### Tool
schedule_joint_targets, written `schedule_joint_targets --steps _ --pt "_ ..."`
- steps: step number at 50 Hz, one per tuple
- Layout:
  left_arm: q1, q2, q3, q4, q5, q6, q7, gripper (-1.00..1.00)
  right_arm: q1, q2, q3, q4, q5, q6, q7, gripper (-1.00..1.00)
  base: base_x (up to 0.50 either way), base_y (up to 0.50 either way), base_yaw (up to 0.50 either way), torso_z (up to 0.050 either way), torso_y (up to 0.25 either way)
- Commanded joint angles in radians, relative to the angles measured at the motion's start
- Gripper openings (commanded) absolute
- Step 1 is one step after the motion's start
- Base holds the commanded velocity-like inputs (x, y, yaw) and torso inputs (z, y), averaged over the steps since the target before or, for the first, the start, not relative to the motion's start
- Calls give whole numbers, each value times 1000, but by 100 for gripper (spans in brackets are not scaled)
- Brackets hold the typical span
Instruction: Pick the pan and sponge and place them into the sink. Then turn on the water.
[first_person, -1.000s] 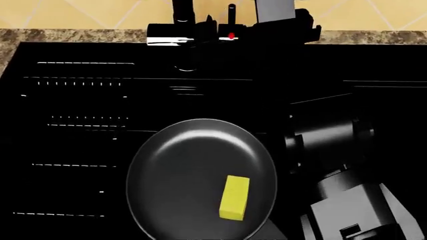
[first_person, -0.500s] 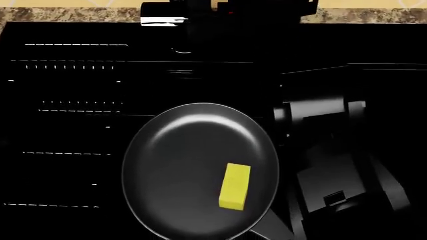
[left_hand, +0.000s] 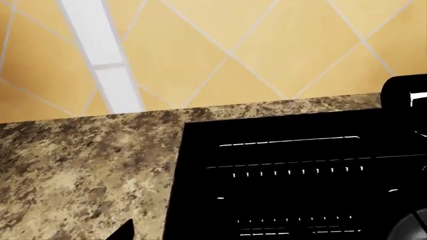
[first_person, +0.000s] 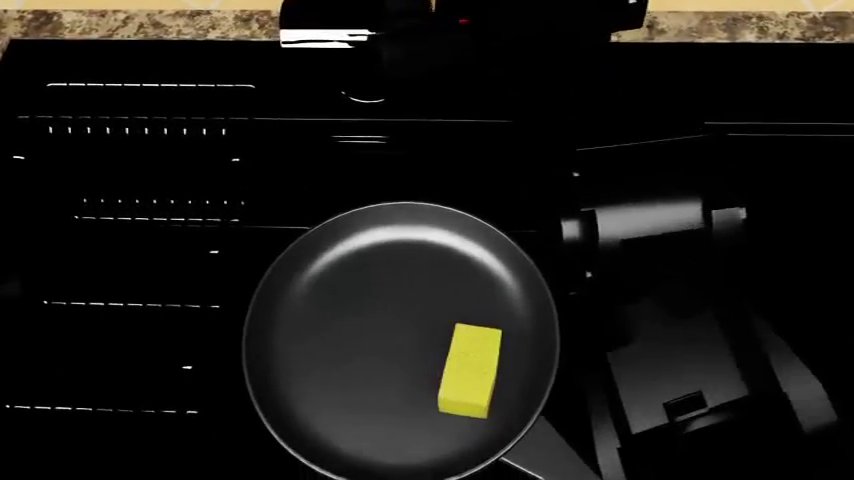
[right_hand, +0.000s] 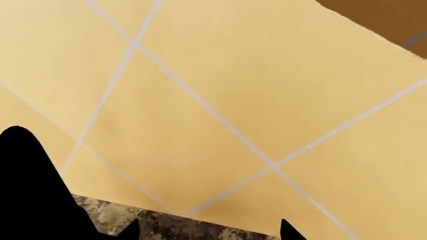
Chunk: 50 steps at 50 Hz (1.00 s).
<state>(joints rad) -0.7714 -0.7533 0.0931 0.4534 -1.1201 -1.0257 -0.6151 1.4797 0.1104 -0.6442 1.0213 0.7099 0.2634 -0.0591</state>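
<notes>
A: What are the end effectors doing?

B: The right end effector (right_hand: 208, 231) shows in its wrist view as two dark fingertips set apart with nothing between them, so it is parted and empty, facing the yellow tiled wall (right_hand: 267, 100) above a strip of granite. Of the left end effector only one dark tip at the frame edge shows in its wrist view, so I cannot tell how far it is open.

A: And the right arm?

B: In the head view the right arm (first_person: 667, 300) reaches up the right side of the sink (first_person: 134, 200) toward the faucet (first_person: 360, 30).

A: Where are the pan and sponge?

B: The pan (first_person: 387, 330) lies inside the sink, near its front. The sponge (first_person: 471, 369) lies in the pan, toward its right side. The granite desk (left_hand: 80, 170) borders the sink.
</notes>
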Motion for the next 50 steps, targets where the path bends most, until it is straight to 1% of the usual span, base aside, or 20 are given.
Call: schedule_joint_targets --steps 1,6,18,26,41,50 --pt "-5 10 -12 -21 11 1 -7 100 -45 50 -5 -53 8 35 47 100 0 0 0 0 0" --pt "0 12 -6 -21 18 8 -3 100 -56 82 0 -107 18 61 72 100 0 0 0 0 0" --pt "2 18 8 -19 21 5 -11 100 -80 126 19 -150 35 76 102 100 0 0 0 0 0" --pt "-1 6 3 -17 11 1 -6 100 -91 152 27 -189 44 92 119 100 0 0 0 0 0" --pt "-12 7 9 -17 5 -5 -16 100 -96 152 26 -190 47 91 113 100 0 0 0 0 -1" --pt "-11 11 14 -22 12 2 -14 100 -88 155 19 -280 68 140 114 100 0 0 0 0 0"
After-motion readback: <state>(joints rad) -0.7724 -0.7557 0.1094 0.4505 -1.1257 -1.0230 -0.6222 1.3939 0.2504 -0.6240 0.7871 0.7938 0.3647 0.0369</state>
